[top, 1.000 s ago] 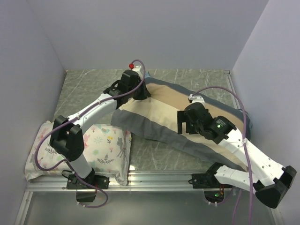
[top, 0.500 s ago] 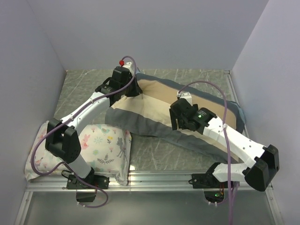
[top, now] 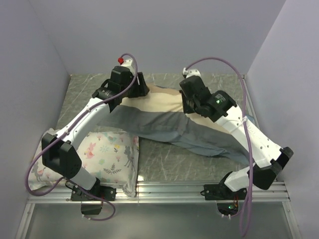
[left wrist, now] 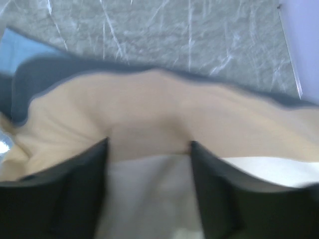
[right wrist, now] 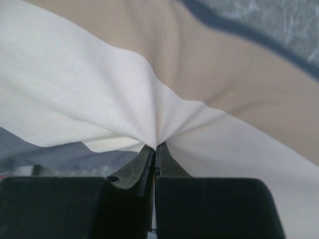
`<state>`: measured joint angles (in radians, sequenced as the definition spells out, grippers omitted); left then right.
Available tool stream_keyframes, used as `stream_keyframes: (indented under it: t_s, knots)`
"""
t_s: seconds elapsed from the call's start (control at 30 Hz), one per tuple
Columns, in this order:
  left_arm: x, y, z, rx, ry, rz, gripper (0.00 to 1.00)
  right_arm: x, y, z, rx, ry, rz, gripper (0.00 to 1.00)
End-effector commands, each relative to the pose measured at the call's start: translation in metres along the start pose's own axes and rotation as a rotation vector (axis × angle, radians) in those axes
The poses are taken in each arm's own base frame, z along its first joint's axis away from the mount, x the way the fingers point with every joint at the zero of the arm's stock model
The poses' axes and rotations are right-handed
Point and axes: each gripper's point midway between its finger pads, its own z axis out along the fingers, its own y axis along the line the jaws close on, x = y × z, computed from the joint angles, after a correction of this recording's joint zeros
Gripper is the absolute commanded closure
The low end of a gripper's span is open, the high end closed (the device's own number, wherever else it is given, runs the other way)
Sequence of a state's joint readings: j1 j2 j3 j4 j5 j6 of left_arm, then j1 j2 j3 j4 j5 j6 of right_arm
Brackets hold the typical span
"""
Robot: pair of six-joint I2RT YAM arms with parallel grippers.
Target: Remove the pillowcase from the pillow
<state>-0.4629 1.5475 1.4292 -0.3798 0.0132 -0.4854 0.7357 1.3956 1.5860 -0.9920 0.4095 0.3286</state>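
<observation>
The striped pillowcase [top: 164, 124] lies slantwise across the table, with a tan band at the back and a slate band in front. My left gripper [top: 139, 91] hovers open at its far left end. In the left wrist view the fingers [left wrist: 149, 144] straddle pale fabric below the tan stripe [left wrist: 149, 104] and hold nothing. My right gripper [top: 188, 108] is over the middle of the pillowcase. Its jaws [right wrist: 156, 145] are shut on a pinched fold of cream-white cloth, with tan pillowcase [right wrist: 239, 84] behind it. The pillow does not show distinctly; I cannot tell whether the white cloth is the pillow.
A white floral deer-print pillow [top: 107, 154] lies at the front left, beside the left arm's base. The marbled grey table [top: 82, 99] is enclosed by pale walls on three sides. A metal rail [top: 169, 189] runs along the near edge.
The left gripper moved back and left, then opened and let go of the pillowcase end. The right arm moved back and up and shut on the cloth. The pillowcase shifted left.
</observation>
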Motion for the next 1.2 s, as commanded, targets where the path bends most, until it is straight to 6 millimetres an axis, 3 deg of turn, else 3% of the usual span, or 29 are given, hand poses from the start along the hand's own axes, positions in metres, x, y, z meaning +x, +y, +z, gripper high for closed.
stream_keyframes:
  t_s: [0.0,0.03,0.07,0.13,0.17,0.23,0.37,0.4,0.43,0.47,0.53,0.57,0.6,0.63,0.7,0.73,0.83,0.93,1.03,1.17]
  knots:
    - [-0.056,-0.043,-0.038,0.120,-0.151,0.033,0.28,-0.078,0.031,-0.034,-0.160,-0.206,0.063,1.00]
    - [-0.062,-0.044,-0.043,0.120,-0.163,0.041,0.19,-0.098,0.031,-0.045,-0.176,-0.248,0.079,1.00]
    - [-0.075,-0.049,-0.054,0.125,-0.196,0.048,0.16,-0.102,0.036,-0.037,-0.177,-0.236,0.072,1.00]
    - [-0.090,-0.052,-0.068,0.121,-0.239,0.070,0.11,-0.122,0.046,-0.044,-0.249,-0.265,0.089,1.00]
    - [-0.103,-0.057,-0.084,0.120,-0.280,0.077,0.08,-0.128,0.043,-0.030,-0.249,-0.252,0.104,1.00]
    - [-0.120,-0.057,-0.105,0.099,-0.341,0.103,0.06,-0.142,0.043,-0.024,-0.296,-0.255,0.138,1.00]
    - [-0.129,-0.072,-0.141,0.106,-0.408,0.142,0.04,-0.152,0.049,0.024,-0.418,-0.186,0.211,1.00]
    - [-0.126,-0.076,-0.145,0.110,-0.408,0.152,0.04,-0.155,0.038,0.038,-0.409,-0.178,0.242,1.00]
    - [-0.123,-0.078,-0.148,0.112,-0.405,0.156,0.04,-0.158,0.038,0.047,-0.425,-0.165,0.274,1.00]
    - [-0.116,-0.082,-0.151,0.116,-0.399,0.159,0.04,-0.154,0.041,0.072,-0.450,-0.122,0.289,1.00]
    - [-0.104,-0.084,-0.150,0.126,-0.381,0.152,0.05,-0.154,0.028,0.099,-0.442,-0.092,0.343,1.00]
    - [-0.086,-0.082,-0.143,0.129,-0.347,0.153,0.05,-0.145,0.026,0.126,-0.426,-0.052,0.358,1.00]
    - [-0.076,-0.082,-0.140,0.138,-0.330,0.138,0.05,-0.142,0.023,0.138,-0.420,-0.035,0.380,1.00]
    - [-0.057,-0.077,-0.128,0.136,-0.298,0.136,0.05,-0.132,0.010,0.164,-0.389,0.001,0.411,1.00]
    - [-0.035,-0.077,-0.113,0.137,-0.253,0.121,0.05,-0.129,0.002,0.186,-0.392,0.011,0.457,1.00]
    - [-0.019,-0.071,-0.101,0.122,-0.224,0.117,0.05,-0.121,-0.008,0.208,-0.379,0.039,0.483,1.00]
    - [0.003,-0.067,-0.076,0.112,-0.204,0.095,0.03,-0.109,-0.019,0.236,-0.355,0.087,0.512,1.00]
    - [0.022,-0.063,-0.048,0.103,-0.163,0.096,0.01,-0.096,-0.017,0.248,-0.347,0.112,0.510,1.00]
    - [0.029,-0.067,-0.021,0.116,-0.171,0.095,0.01,-0.086,-0.015,0.260,-0.353,0.136,0.505,1.00]
    - [0.020,-0.073,0.004,0.124,-0.214,0.104,0.01,-0.071,0.000,0.267,-0.384,0.177,0.479,1.00]
